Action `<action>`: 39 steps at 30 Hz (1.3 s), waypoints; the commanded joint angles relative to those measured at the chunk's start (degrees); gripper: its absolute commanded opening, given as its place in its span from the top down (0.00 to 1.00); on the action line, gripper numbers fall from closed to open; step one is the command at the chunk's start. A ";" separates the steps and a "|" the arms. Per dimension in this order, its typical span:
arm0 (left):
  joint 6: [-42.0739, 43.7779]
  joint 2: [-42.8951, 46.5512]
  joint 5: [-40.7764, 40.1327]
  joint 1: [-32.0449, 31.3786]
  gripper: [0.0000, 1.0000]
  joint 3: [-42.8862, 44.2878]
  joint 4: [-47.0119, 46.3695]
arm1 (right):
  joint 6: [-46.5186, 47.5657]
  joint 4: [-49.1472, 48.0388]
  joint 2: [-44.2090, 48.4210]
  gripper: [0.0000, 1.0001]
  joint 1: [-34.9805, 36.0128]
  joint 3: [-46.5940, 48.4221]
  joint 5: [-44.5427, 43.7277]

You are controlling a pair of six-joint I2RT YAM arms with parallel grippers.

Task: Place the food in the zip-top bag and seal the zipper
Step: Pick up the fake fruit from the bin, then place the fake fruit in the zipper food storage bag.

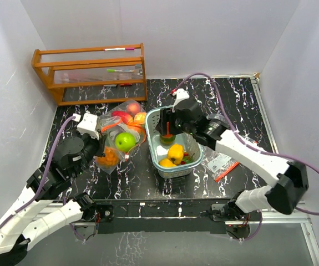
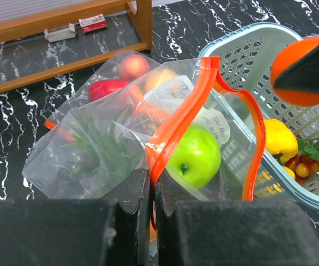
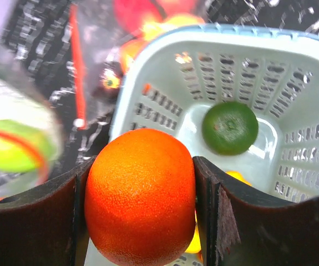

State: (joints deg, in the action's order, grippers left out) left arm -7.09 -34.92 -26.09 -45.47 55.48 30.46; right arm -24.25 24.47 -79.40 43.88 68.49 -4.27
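Right gripper (image 3: 140,213) holds an orange (image 3: 140,194) over the basket (image 3: 203,33); left gripper (image 2: 152,194) pinches the bag (image 2: 92,149).

From the top view, the basket sits mid-table with the bag just beside it at 9 o'clock, leaning on its rim. The right jaws are clamped on the orange's sides, above the basket's 11 o'clock corner. Below it in the basket lie a lime (image 3: 229,127) and a yellow fruit (image 1: 176,152). The left jaws are pressed together on the bag's zipper strip (image 2: 184,116), at the bag's 9 o'clock edge, and the mouth gapes toward the basket. Inside the bag is a green apple (image 2: 198,155); a red fruit (image 2: 106,87) and a peach (image 2: 133,66) are in another bag behind it. A wooden rack (image 1: 90,72) stands at the table's 11 o'clock.
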 commanded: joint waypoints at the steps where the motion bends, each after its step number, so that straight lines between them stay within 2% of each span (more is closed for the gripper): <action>1: -1.83 -1.48 2.37 0.21 1.00 1.76 -1.67 | 2.20 -1.90 8.02 0.78 0.16 3.65 6.83; 6: -4.25 -3.76 6.51 0.21 1.00 -0.41 -4.04 | 1.84 -9.59 14.51 0.78 0.34 2.70 19.41; 10: -6.14 -5.57 9.42 0.23 1.00 -1.96 -6.09 | 0.34 -15.88 13.86 0.77 3.30 0.96 22.74; 15: -6.86 -6.03 10.77 0.25 1.00 -0.77 -6.14 | 0.73 -20.13 7.19 0.77 10.36 2.74 20.82; 21: -7.16 -5.65 11.12 0.21 1.00 0.59 -4.98 | 0.41 -20.44 2.19 0.77 12.40 2.91 17.50; 24: -7.81 -5.39 12.22 0.24 1.00 0.66 -5.05 | -0.21 -19.62 1.22 0.76 12.54 2.45 11.63; 28: -9.68 -5.51 15.43 0.21 1.00 0.85 -5.76 | -1.72 -21.05 -0.77 0.75 12.86 1.64 -1.15; 31: -11.23 -5.30 17.55 0.24 1.00 0.85 -6.32 | -2.53 -24.33 -3.46 0.69 13.78 1.49 -8.22; 35: -12.07 -4.73 18.69 0.21 1.00 0.61 -6.80 | -2.62 -23.95 -8.74 0.57 16.12 4.67 -10.86; 38: -11.90 -4.71 18.13 0.22 1.00 -0.11 -7.27 | -1.92 -23.31 -10.67 0.44 18.17 6.82 -11.54; 39: -11.89 -4.72 18.06 0.21 1.00 -0.48 -7.40 | -1.80 -22.76 -10.68 0.37 18.66 7.35 -11.62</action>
State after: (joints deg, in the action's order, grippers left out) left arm -18.24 -40.77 -9.23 -45.47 53.67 26.39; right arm -26.33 4.25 -89.76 60.01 71.13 -11.73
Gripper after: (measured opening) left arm 0.007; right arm 0.631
